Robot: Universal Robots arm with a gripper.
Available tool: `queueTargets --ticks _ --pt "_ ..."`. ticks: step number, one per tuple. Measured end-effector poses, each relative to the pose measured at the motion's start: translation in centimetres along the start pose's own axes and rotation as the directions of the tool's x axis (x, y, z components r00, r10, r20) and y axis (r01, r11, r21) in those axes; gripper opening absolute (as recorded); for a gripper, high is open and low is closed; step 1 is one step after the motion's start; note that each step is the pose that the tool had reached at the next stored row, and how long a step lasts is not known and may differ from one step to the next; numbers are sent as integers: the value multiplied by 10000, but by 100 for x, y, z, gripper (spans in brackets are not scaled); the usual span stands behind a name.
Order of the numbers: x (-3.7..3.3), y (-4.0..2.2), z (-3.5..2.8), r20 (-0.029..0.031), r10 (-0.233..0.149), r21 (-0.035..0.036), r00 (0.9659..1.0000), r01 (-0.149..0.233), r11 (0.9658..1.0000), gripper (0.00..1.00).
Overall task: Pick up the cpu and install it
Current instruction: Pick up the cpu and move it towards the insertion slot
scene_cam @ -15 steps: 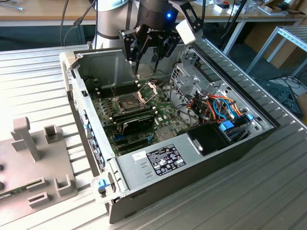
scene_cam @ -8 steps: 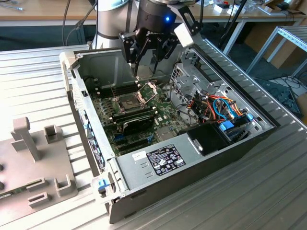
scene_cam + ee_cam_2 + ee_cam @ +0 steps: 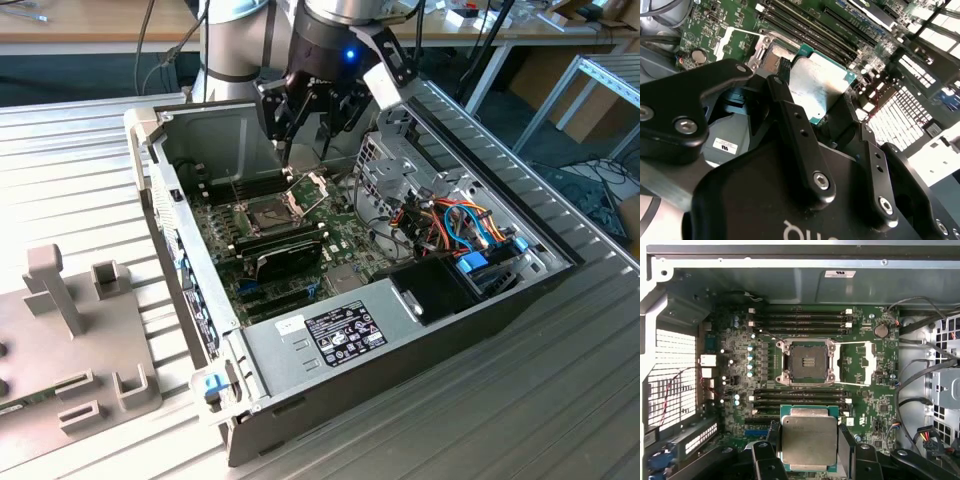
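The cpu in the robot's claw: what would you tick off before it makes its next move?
1. Gripper shut on the cpu, one finger on each side: ok.
2. Socket empty, contacts bare: ok.
3. Hinged socket frame swung open, off the socket: ok.
4. cpu lined up squarely over the socket: cannot tell.
5. Cables lying apart from the socket: ok.
6. cpu held up off the motherboard, touching nothing: ok in the second wrist view.
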State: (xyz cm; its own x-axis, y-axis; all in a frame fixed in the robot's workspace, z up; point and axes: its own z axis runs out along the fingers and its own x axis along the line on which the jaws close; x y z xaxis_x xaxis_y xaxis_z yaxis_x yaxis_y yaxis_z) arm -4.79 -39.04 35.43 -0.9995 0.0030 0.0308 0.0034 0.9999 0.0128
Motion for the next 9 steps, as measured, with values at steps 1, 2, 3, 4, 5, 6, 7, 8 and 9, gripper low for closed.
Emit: queueTargets --ticks 1,2,3,4,5,6,7,8,9 --pt "-3 2 19 1 1 -1 10000 -1 10000 55" --pt "-6 6 49 0 3 -1 10000 -3 10000 55" --pt "-8 11 72 -1 1 1 10000 -1 10000 55" --pt "-9 15 87 -1 0 1 10000 0 10000 55" --pt "-9 19 99 0 0 0 10000 0 10000 55" --pt "-9 24 107 0 2 0 10000 -2 10000 55" --pt "-9 35 118 0 2 -1 10000 -2 10000 55" --pt "-10 48 128 1 1 -1 10000 -1 10000 55" --pt "-10 71 144 0 1 0 10000 -1 10000 55"
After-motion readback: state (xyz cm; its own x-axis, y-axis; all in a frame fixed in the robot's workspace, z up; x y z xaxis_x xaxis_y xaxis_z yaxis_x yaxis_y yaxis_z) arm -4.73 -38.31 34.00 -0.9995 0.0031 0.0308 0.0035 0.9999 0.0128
